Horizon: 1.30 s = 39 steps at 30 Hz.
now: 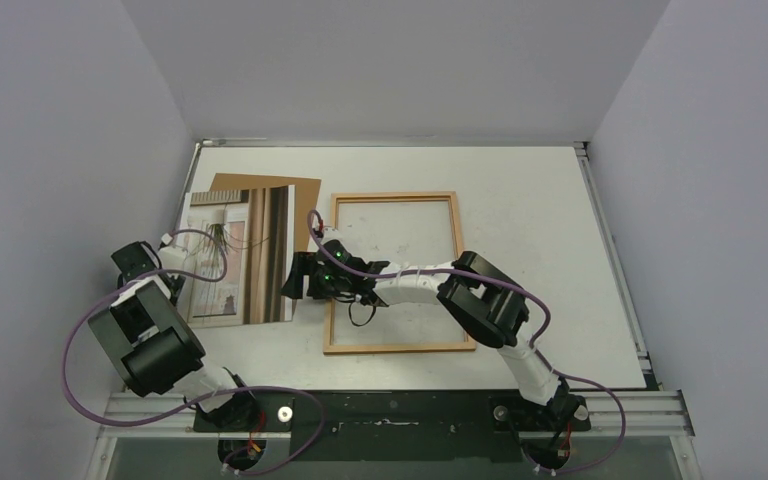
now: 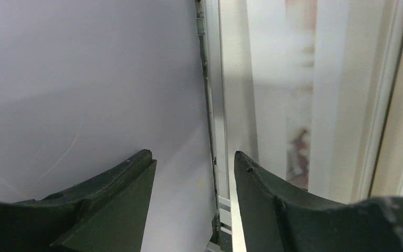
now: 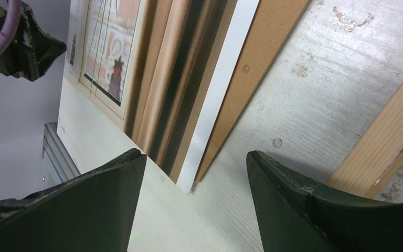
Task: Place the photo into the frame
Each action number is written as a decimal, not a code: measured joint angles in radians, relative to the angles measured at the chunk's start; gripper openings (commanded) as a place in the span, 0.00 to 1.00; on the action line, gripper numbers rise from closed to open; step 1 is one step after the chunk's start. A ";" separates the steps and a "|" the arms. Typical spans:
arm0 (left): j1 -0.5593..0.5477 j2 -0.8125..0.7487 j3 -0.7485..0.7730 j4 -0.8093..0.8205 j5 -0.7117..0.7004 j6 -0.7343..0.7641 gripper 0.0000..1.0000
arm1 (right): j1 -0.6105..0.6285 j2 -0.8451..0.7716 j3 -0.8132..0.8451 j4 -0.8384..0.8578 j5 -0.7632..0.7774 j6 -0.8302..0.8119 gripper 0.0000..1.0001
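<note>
A: Now, item one, the photo?
B: Photo (image 1: 240,255): face up, flat on the left of the bench (image 1: 540,200), lying over a brown backing board (image 1: 305,200) that shows past its far and right edges.
A: Item two?
B: Frame (image 1: 410,349): flat at centre bench, just right of the photo, not touching it.
A: Jaws?
B: Left jaws: parted at the photo's left edge, gripping nothing. Right jaws: parted wide, low beside the photo's near right corner, gripping nothing.
</note>
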 measured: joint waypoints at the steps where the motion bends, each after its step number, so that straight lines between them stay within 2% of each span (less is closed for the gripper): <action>1: 0.000 0.006 -0.003 0.005 0.000 0.000 0.55 | 0.000 0.000 -0.001 0.001 -0.001 0.001 0.72; 11: -0.036 0.013 -0.015 0.014 0.001 -0.015 0.56 | -0.002 -0.010 -0.016 0.007 -0.011 0.008 0.72; 19: -0.076 -0.034 -0.017 -0.094 0.063 -0.055 0.56 | -0.020 -0.015 -0.048 0.059 -0.050 0.048 0.72; 27: -0.105 -0.064 -0.031 -0.137 0.086 -0.078 0.56 | -0.021 -0.017 -0.053 0.065 -0.050 0.051 0.72; 39: -0.117 -0.072 -0.038 -0.140 0.086 -0.083 0.55 | -0.020 -0.016 0.053 -0.111 0.076 -0.065 0.73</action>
